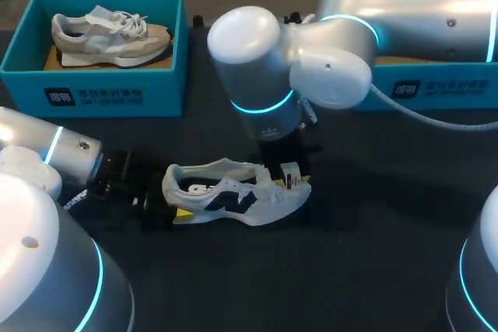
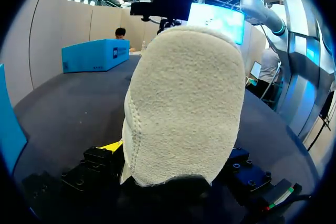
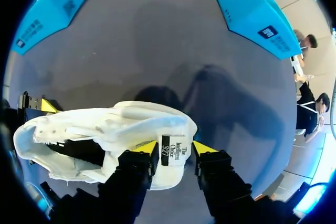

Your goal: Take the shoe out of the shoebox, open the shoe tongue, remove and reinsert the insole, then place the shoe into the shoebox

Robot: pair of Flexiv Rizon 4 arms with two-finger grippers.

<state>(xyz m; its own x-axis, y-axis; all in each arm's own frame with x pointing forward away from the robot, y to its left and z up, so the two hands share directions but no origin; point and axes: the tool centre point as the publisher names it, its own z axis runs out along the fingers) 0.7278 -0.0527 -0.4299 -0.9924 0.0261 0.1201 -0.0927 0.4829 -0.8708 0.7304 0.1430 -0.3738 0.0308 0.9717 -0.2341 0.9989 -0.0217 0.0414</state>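
While the white shoe [image 1: 233, 192] rests on the dark table [image 1: 373, 270], outside the left shoebox [image 1: 23, 75], the right gripper [image 3: 173, 153] pinches its tongue [image 3: 167, 174] between both yellow tips, and the left gripper [image 1: 177, 209] sits at the heel [image 2: 184, 103], though whether it has hold of it cannot be told.

Printed tag [image 3: 175, 150] on shoe [image 3: 105, 127] tongue

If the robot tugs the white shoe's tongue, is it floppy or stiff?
Probably floppy: the tongue, pinched in the right jaws, folds away from the white shoe. The shoe likely feels light and squashy, since its thin upper looks crumpled. It may tip if the left jaws are not holding its heel.
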